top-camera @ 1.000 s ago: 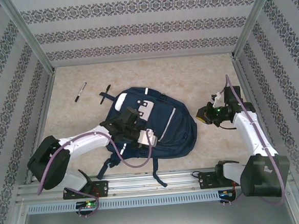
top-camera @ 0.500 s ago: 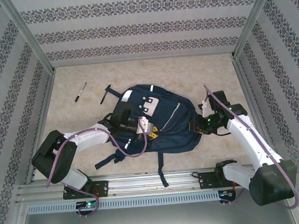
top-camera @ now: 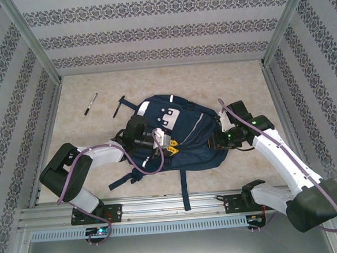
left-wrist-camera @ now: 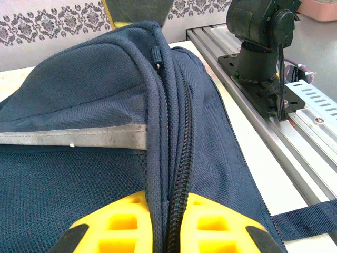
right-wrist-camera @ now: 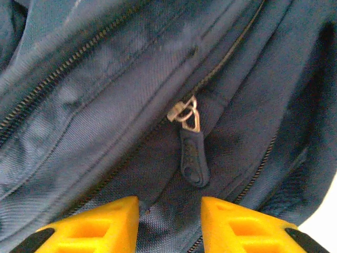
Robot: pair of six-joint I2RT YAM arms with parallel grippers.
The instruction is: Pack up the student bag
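The student bag point(top-camera: 184, 138) lies flat in the middle of the table, navy with white-grey patches point(top-camera: 167, 118) on its front. My left gripper point(top-camera: 170, 150) rests on the bag's near side. In the left wrist view it point(left-wrist-camera: 168, 224) is shut on the bag's zipper seam point(left-wrist-camera: 176, 153), with the fabric ridge pinched between the yellow fingers point(left-wrist-camera: 118, 226). My right gripper point(top-camera: 217, 141) is at the bag's right edge. In the right wrist view it point(right-wrist-camera: 169, 213) stands open over the fabric, and a dark zipper pull point(right-wrist-camera: 190, 157) hangs just beyond the fingertips, not touched.
Two dark pens point(top-camera: 90, 103) point(top-camera: 118, 106) lie on the table beyond the bag's left side. A bag strap point(top-camera: 183, 192) trails toward the metal rail point(top-camera: 174, 210) at the near edge. Patterned walls point(top-camera: 156, 32) close in the back and both sides.
The right gripper has moved left onto the bag's right edge and its jaws have opened wider. The bag has shifted and turned a little. The left gripper has kept its grip.
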